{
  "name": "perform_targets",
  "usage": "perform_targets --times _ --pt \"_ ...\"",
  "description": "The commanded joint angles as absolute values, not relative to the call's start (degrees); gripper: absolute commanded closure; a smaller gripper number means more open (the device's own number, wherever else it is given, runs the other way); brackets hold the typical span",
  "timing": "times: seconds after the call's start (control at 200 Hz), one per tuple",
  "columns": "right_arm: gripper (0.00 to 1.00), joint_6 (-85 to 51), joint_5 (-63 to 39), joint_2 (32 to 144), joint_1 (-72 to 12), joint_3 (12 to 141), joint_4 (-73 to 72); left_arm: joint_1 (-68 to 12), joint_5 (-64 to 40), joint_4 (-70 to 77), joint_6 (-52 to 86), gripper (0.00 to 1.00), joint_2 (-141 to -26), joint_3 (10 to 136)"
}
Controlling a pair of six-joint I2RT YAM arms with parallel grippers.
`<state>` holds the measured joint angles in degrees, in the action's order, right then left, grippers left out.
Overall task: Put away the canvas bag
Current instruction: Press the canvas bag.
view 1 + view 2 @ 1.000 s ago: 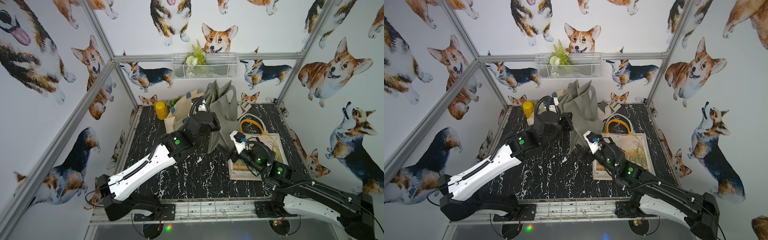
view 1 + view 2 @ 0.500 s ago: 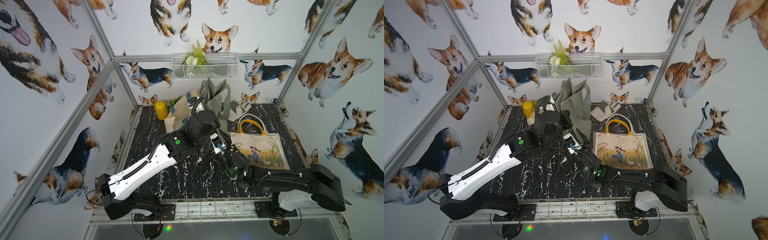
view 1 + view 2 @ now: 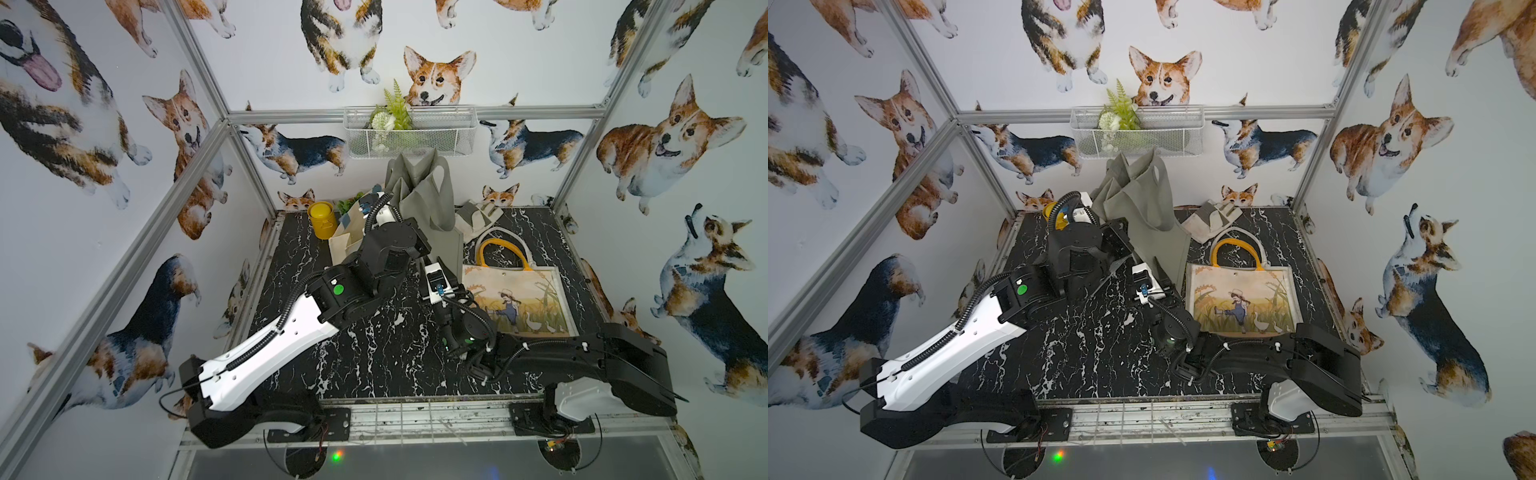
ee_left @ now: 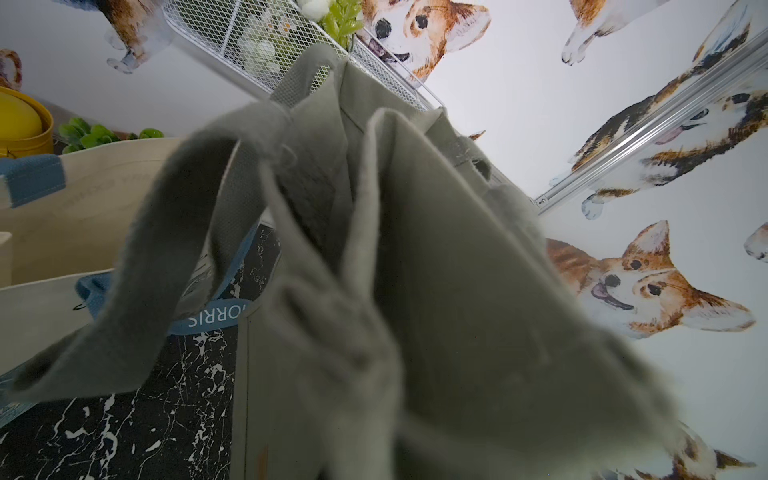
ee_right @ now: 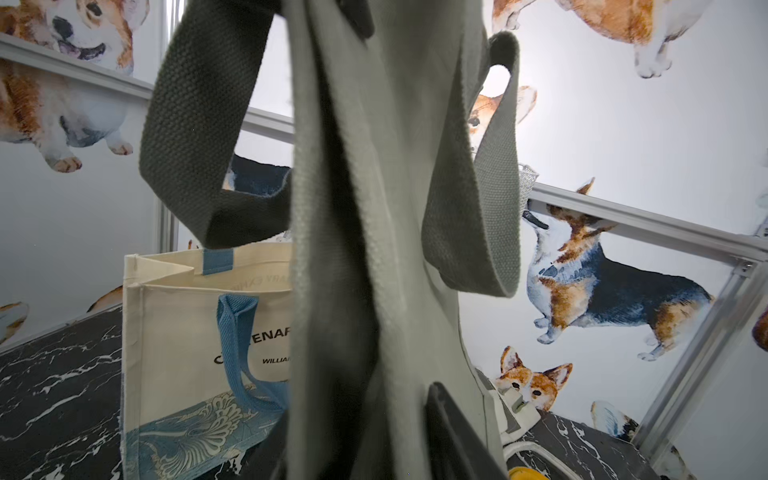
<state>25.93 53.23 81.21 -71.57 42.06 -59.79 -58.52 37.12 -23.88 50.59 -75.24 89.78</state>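
The left gripper (image 3: 417,245) is closed. Cloth bunches straight into its wrist view, so I judge it is pinching the canvas bag (image 3: 428,199) high on one side, though its fingers are hidden in every view. The right gripper (image 3: 430,266) sits below it at the bag's lower edge. One dark finger (image 5: 451,436) lies against the fabric, but I cannot tell whether the jaws have closed on it. In front of both hands the grey-green bag rises upright, its body gathered narrow and its two straps drooping. Whether its base rests on the black marbled table (image 3: 374,353) is not clear. Just beyond the left gripper stands a cream tote (image 5: 178,332) with blue handles, its mouth open. Out past the right gripper a printed tote (image 3: 515,299) lies flat on the table. Farther from both hands are a small folded cloth bundle (image 3: 478,214) and a yellow canister (image 3: 320,218). Farthest off, high above the hands on the back wall, hangs a wire basket (image 3: 409,133) holding a sprig of greenery. I would put the task at an early-to-middle stage. The bag is taken in hand and stood up, but it has not been folded flat or set in any resting place. Where it is meant to go does not show in these pictures. What seems left is for the second hand to get a firm hold, then to carry the bag to its place and let it go.
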Motion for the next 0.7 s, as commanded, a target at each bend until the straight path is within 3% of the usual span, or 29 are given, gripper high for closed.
perform_targets --times 0.0,0.25,0.355,0.435,0.516,0.696 --pt "0.71 20.6 53.5 79.9 -71.6 41.7 -51.1 -58.5 36.9 -19.8 52.2 1.0 -74.7 90.0" --pt "1.0 22.4 52.0 75.0 -71.6 41.9 -42.4 -57.9 35.7 -17.1 50.5 1.0 -72.4 86.6" --pt "1.0 16.9 47.8 69.8 -70.8 42.6 -32.5 -57.8 34.2 -13.9 42.9 0.63 -71.7 85.1" --pt "1.0 5.8 39.8 64.7 -67.9 44.9 -17.2 -57.7 33.5 -11.4 35.9 0.43 -70.5 83.5" --pt "1.0 -5.4 32.7 59.3 -63.9 47.1 -4.6 -57.3 34.0 -9.6 29.6 0.35 -68.7 81.9" --pt "1.0 -11.0 28.4 53.8 -62.2 51.5 10.0 -57.0 29.5 -0.1 10.1 0.22 -64.0 76.2"
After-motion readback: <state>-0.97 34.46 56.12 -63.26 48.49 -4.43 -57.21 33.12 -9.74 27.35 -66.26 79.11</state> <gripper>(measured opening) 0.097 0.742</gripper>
